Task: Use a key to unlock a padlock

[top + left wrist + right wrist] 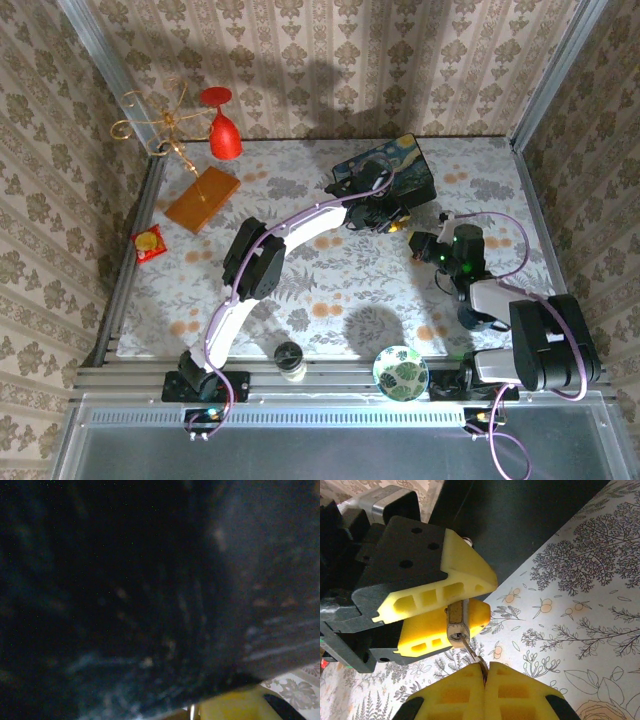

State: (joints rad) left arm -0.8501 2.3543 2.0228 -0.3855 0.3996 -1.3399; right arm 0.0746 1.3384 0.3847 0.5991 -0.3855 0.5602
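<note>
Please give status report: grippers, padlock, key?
Left gripper shut on tiny brass-coloured padlock. Right gripper shut on slim metal key, tip at keyhole. Dark blue box close behind.

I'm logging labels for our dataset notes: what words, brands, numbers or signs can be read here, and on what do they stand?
No text can be read in any view.
red packet: a round gold emblem, too small to read.
padlock: no legible marking on the face that shows.
dark blue box: painted swirls, no lettering seen.
</note>
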